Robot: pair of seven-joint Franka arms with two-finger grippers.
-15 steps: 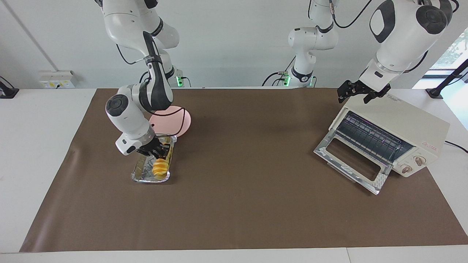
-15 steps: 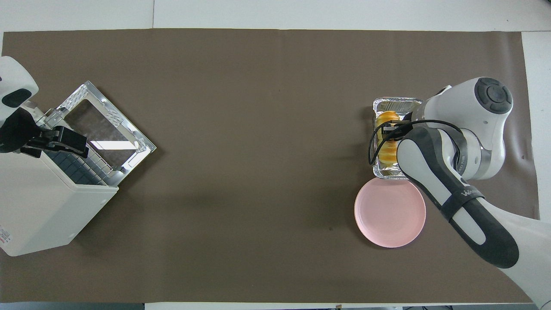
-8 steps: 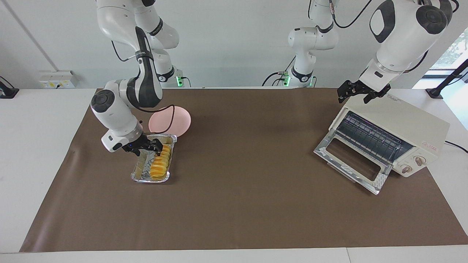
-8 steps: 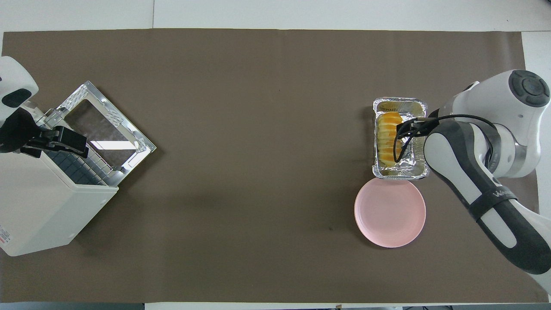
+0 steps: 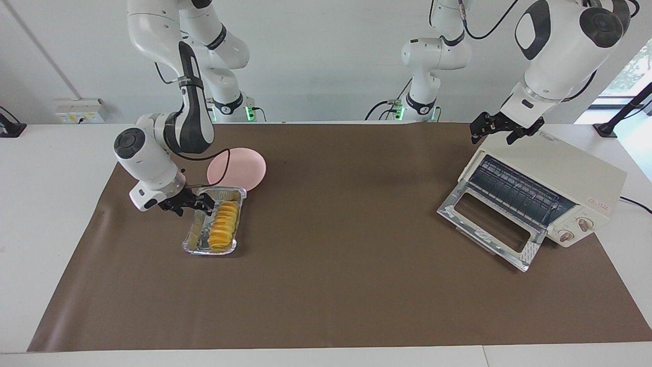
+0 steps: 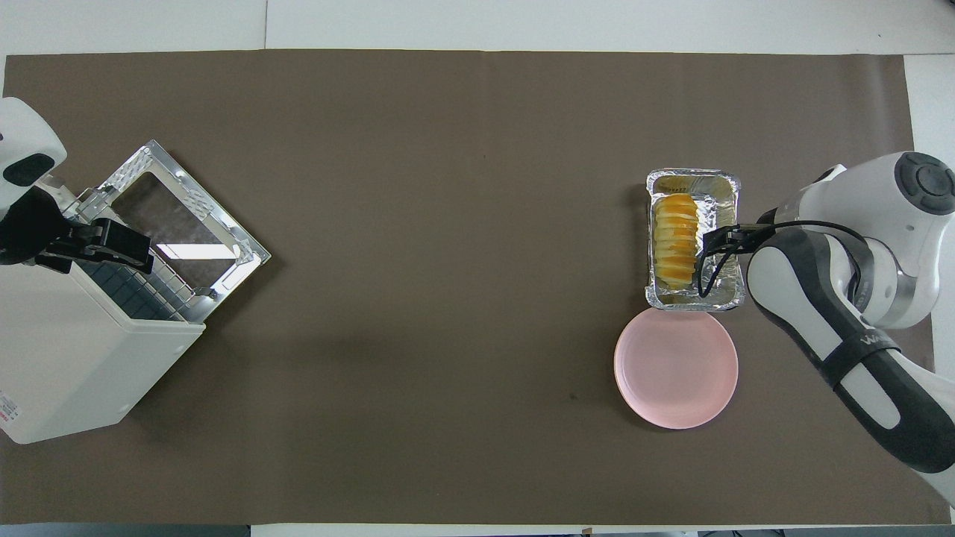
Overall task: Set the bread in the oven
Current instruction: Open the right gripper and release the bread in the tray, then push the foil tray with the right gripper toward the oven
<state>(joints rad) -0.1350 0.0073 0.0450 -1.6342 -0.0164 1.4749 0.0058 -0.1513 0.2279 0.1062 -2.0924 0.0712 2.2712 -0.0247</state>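
— What does the facing view show?
— One bread (image 5: 224, 230), yellow-orange and ridged, lies in one foil tray (image 5: 192, 239) beside one pink plate (image 5: 243, 164). One oven (image 5: 547, 188) stands at the left arm's end, door dropped open. The right gripper (image 5: 196, 203) hangs spread at the tray's edge, holding nothing.

— And overhead?
— The bread (image 6: 675, 241) lies in the tray's left half; the right gripper (image 6: 715, 239) is empty beside it. The left gripper (image 6: 112, 242) waits wide apart over the oven (image 6: 82, 350), also empty.
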